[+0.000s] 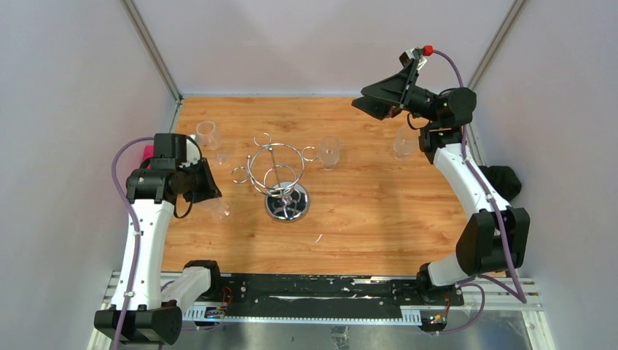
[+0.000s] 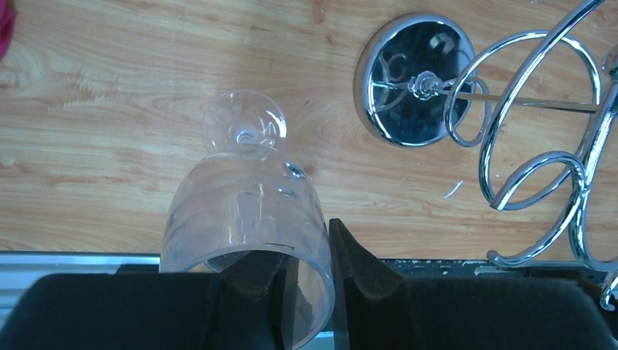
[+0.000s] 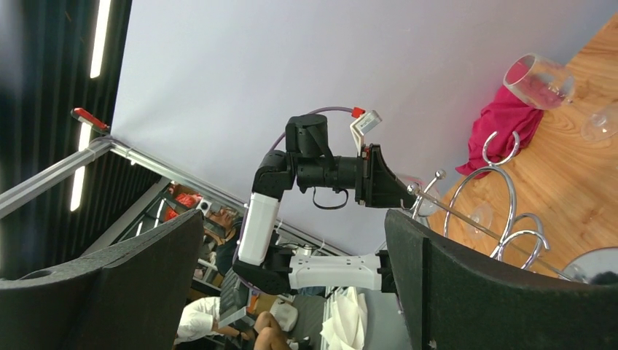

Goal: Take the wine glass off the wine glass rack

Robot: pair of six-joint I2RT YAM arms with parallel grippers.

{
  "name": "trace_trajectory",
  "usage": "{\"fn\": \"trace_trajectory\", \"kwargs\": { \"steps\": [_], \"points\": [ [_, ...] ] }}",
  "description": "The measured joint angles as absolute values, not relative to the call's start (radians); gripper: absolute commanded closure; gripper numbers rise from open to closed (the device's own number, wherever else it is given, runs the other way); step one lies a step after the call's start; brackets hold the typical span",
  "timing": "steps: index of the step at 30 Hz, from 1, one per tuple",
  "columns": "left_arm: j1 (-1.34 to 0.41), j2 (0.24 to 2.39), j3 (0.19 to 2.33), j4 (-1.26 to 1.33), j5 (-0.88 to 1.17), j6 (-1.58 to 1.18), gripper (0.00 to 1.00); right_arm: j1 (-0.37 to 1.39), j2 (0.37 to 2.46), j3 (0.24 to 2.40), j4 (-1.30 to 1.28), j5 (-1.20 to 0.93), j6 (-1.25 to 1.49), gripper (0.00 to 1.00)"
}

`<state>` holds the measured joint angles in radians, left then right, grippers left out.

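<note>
count: four glasses, one rack (image 1: 280,175), two grippers, one pink cloth (image 1: 148,153);
glasses: wine glass (image 2: 244,211) in the left gripper (image 2: 310,284), off the rack, just left of its base, foot down toward the table (image 1: 379,219), contact with the table not discernible; upright glass (image 1: 208,133) on its foot at back left; middle glass (image 1: 329,152) and right glass (image 1: 405,141) upright, right of the rack;
left gripper: nearly closed, clamped on the wine glass rim, one finger inside the bowl, one outside;
right gripper (image 1: 379,98): spread to full width, raised over the back right, holding nothing.
</note>
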<state>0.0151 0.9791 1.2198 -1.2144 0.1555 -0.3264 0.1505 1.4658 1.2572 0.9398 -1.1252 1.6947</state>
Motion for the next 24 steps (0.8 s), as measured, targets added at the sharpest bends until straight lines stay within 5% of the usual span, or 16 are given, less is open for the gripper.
{"fn": "trace_trajectory", "kwargs": {
  "steps": [24],
  "points": [
    [0.015, 0.973, 1.100, -1.173, 0.175, -0.335, 1.00, 0.085, 1.388, 1.230, 0.782, -1.154, 1.568, 0.01]
  ]
}}
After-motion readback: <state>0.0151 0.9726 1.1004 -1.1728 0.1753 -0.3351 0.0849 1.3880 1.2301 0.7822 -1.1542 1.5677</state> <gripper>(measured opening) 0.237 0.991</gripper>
